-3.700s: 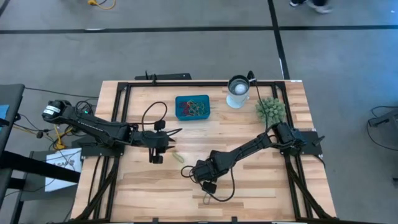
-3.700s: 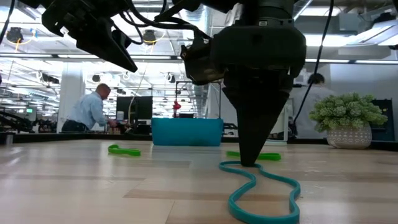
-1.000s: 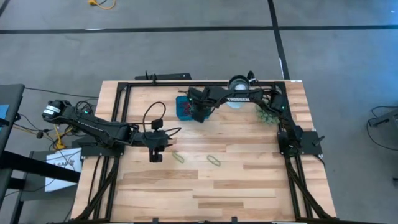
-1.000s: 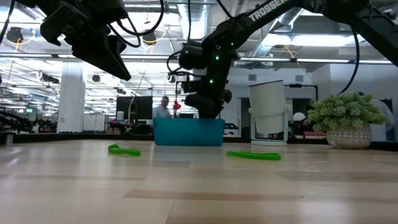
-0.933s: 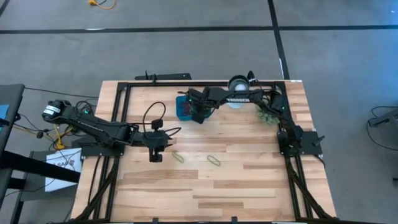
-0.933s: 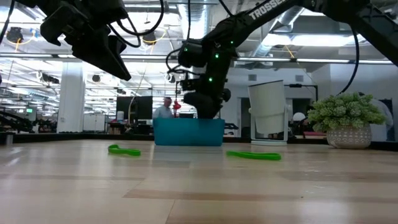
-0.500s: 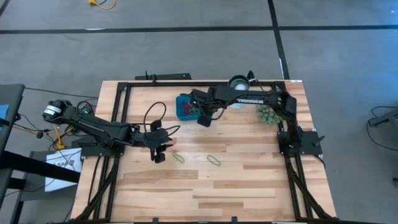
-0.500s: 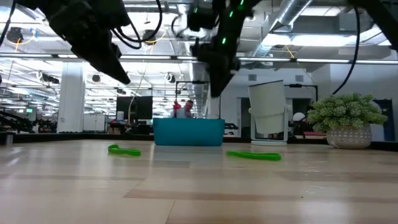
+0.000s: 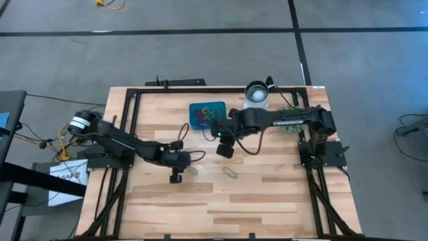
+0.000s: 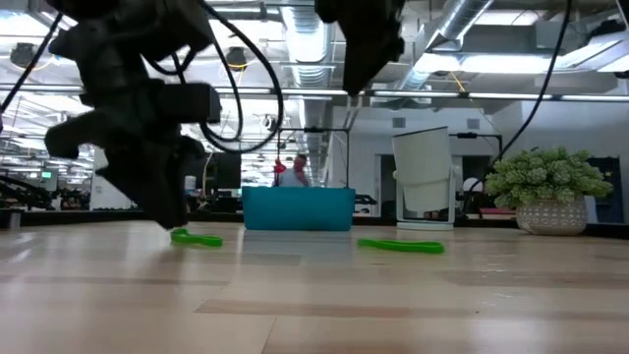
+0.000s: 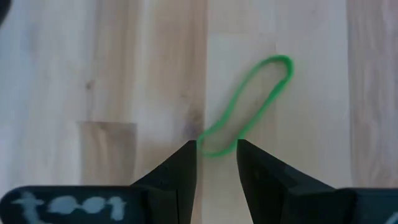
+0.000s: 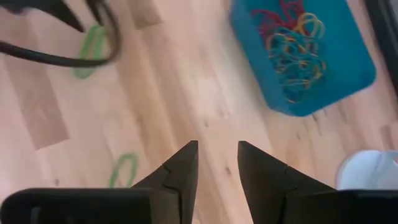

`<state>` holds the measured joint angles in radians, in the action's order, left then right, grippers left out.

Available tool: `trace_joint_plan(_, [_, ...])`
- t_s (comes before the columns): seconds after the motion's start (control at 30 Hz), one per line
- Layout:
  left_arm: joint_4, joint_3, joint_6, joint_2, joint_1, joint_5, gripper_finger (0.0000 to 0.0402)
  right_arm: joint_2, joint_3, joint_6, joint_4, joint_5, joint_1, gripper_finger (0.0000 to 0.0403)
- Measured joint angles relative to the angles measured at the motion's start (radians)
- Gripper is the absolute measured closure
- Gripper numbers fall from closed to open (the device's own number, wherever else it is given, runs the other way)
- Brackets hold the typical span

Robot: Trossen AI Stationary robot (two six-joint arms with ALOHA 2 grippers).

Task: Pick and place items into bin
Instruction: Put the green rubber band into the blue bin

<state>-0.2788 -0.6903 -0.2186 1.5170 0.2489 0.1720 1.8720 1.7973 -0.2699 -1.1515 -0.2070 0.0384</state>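
Your left gripper [image 11: 216,163] sits low over a green rubber band [image 11: 247,104] on the desk [image 9: 281,201], jaws parted around its near end and holding nothing; closing may pinch only one strand or skid it away. The right gripper [image 9: 223,145], open and empty, hangs at 4 o'clock of the teal bin [image 9: 206,114]. Another green band [image 9: 231,172] lies near. A white cup [image 9: 256,94] and plant ball [image 10: 548,177] stand clear; nothing blocks you.

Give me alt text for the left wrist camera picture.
The left gripper hangs just above a pale wooden table, jaws open, straddling the near end of a green rubber band that lies flat in a long loop.
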Motion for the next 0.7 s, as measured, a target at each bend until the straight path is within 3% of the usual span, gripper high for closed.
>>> trace_joint_plan(0.23, [0.008, -0.044, -0.010, 0.089, -0.002, -0.003, 0.0297, -0.003, -0.001, -0.002, 0.000, -0.001, 0.078, 0.0295])
trace_joint_plan(0.7, [0.020, -0.050, -0.065, 0.099, -0.005, 0.008, 0.0297, -0.003, -0.009, -0.103, 0.006, -0.004, 0.187, 0.0295])
